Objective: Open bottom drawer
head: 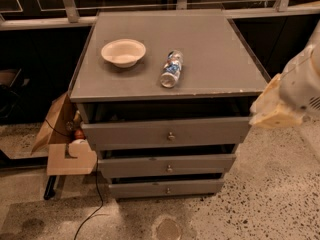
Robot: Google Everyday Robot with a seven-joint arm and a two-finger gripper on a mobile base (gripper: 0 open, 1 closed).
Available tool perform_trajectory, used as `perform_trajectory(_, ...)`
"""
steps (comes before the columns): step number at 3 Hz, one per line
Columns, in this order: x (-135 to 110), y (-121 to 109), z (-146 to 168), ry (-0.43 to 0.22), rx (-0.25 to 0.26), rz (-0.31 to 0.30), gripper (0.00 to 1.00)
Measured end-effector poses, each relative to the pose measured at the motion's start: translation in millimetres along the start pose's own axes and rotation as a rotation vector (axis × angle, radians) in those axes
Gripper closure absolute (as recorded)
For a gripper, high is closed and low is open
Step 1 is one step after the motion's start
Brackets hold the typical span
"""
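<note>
The grey cabinet (pixel 210 54) has three drawers. The bottom drawer (pixel 145 188) is the lowest, with a flat grey front and a small round metal knob (pixel 168 190) at its centre. It sticks out a little, less than the middle drawer (pixel 135 165) and the top drawer (pixel 130 133) above it. My gripper (pixel 272 109) is the cream-coloured end of the white arm at the right edge. It hangs beside the cabinet's right front corner at the height of the top drawer, well above and to the right of the bottom drawer's knob.
A white bowl (pixel 123 52) and a metal can (pixel 171 69) lying on its side sit on the cabinet top. Cardboard pieces (pixel 70 156) and a black cable (pixel 95 204) are at the cabinet's left. The floor is speckled terrazzo (pixel 260 204). A dark window wall stands behind.
</note>
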State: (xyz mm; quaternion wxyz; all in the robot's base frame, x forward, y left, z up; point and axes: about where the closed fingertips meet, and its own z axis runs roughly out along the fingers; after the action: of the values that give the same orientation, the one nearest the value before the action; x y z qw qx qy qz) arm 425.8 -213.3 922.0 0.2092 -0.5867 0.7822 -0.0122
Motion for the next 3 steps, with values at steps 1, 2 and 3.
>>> perform_trajectory(1,14,25,64,-0.083,-0.033,0.04,0.85)
perform_trajectory(2,24,39,151,-0.18,-0.053,0.107,1.0)
perform_trajectory(3,25,40,151,-0.179,-0.053,0.109,1.0)
